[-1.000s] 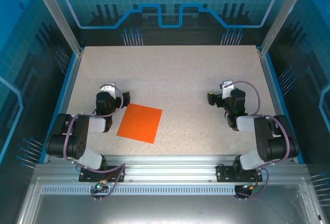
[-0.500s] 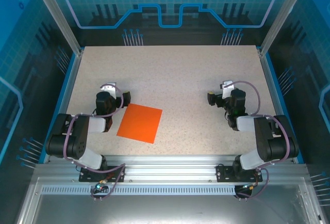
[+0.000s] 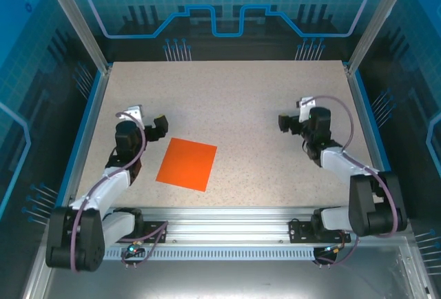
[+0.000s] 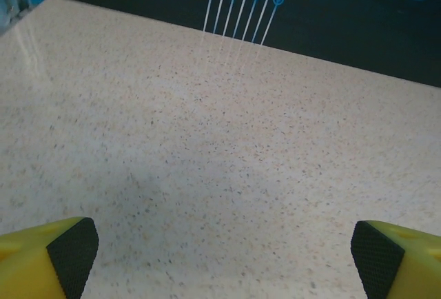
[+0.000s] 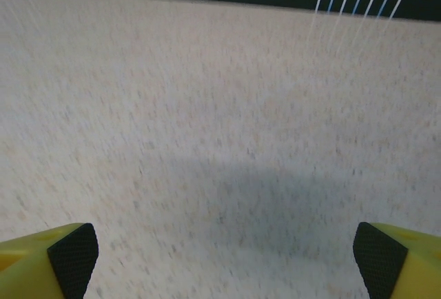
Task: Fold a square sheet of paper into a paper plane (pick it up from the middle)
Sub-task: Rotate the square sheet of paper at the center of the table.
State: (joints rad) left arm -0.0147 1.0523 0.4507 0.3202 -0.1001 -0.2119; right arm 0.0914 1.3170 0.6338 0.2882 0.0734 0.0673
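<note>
- Zero folds: square sheet of paper (image 3: 187,164) lies flat just right of left gripper (image 3: 156,127).
- Left gripper and right gripper (image 3: 283,123) spread wide, holding nothing.
- Pickup and every fold not yet done.

The top camera is hanging above and behind the arm bases (image 3: 120,218), looking down from well back and taking in the whole desk (image 3: 234,96). In its frame the bases are sitting at 6 o'clock and the back wall (image 3: 220,16) at 12 o'clock. Each wrist camera is riding just behind its own left end effector (image 4: 224,251) or right end effector (image 5: 224,251), skimming low and close over the desk, with dark wall edging the frame at 12 o'clock. All three views are sharing the speckled desk surface and the wall's blue lines (image 4: 241,3).
</note>
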